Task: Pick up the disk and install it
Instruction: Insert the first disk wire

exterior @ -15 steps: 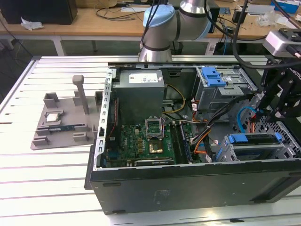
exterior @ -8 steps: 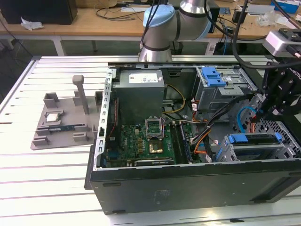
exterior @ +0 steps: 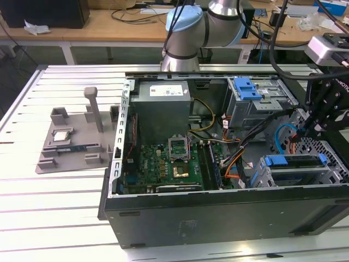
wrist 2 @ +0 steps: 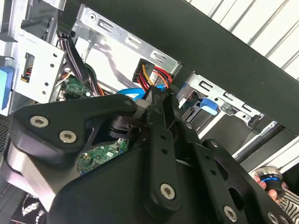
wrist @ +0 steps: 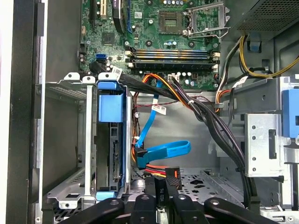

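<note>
The disk (exterior: 294, 170) lies in the lower drive cage (exterior: 327, 173) of the open computer case, with blue rails along its edges. In the first wrist view the disk (wrist: 115, 154) shows edge-on between blue rails inside the metal cage (wrist: 70, 140). My gripper (exterior: 308, 129) hangs inside the case just above and behind that cage. In both wrist views its black fingers (wrist: 159, 191) are closed on a black connector. My gripper (wrist 2: 156, 98) has its tip on this black connector (wrist: 172, 176) with red and yellow wires, and is apart from the disk.
A blue data cable (wrist: 163, 149) and a black cable bundle (wrist: 210, 121) cross the space beside the cage. The motherboard (exterior: 163, 164) and power supply (exterior: 162, 106) fill the case's other half. An upper cage holds a blue bracket (exterior: 246, 88). A grey fixture (exterior: 71, 139) sits outside.
</note>
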You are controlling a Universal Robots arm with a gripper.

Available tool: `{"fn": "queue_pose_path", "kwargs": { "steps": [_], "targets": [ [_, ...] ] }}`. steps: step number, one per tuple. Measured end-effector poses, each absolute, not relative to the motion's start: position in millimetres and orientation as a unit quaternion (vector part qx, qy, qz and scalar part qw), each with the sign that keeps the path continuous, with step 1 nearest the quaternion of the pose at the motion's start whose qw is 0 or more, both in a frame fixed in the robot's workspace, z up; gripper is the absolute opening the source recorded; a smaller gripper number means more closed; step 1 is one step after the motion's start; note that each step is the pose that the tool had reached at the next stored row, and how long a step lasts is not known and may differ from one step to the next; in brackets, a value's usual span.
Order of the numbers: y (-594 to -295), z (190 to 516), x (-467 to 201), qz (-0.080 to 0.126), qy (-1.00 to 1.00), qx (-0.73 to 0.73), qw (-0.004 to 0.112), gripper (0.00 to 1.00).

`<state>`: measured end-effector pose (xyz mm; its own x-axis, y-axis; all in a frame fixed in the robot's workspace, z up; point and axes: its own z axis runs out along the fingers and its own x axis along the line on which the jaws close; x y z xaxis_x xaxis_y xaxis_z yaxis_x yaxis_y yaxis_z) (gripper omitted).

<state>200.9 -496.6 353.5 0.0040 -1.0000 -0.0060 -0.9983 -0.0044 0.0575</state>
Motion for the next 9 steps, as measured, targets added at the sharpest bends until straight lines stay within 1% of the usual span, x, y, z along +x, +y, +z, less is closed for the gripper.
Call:
{"fn": "queue_pose_path", "kwargs": {
  "steps": [9],
  "targets": [
    [-496.5, 356.2, 198.9, -0.022, -0.705, 0.708, 0.018, 0.20]
  ]
}}
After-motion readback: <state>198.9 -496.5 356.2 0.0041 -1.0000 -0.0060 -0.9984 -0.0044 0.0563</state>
